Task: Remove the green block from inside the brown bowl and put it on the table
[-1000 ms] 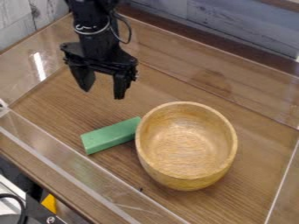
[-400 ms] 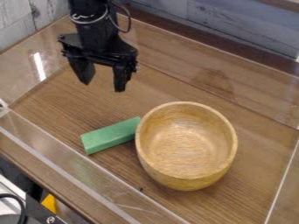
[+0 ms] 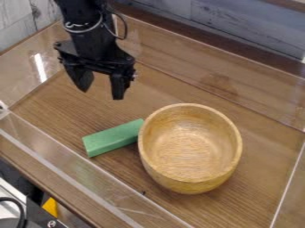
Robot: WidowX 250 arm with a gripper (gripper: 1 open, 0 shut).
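The green block [image 3: 113, 137] lies flat on the table [image 3: 202, 85], just left of the brown bowl [image 3: 191, 147] and touching or nearly touching its outer wall. Nothing is inside the bowl. My black gripper [image 3: 100, 87] hangs above the table, up and to the left of the block, well apart from it. Its two fingers point down and stand wide open with nothing between them.
Clear acrylic walls [image 3: 71, 183] ring the tabletop, close to the block and bowl at the front. A dark cable [image 3: 14, 209] and yellow-black gear sit outside the front left wall.
The gripper has risen slightly and drifted left, away from the block, staying open. Block and bowl have not moved.
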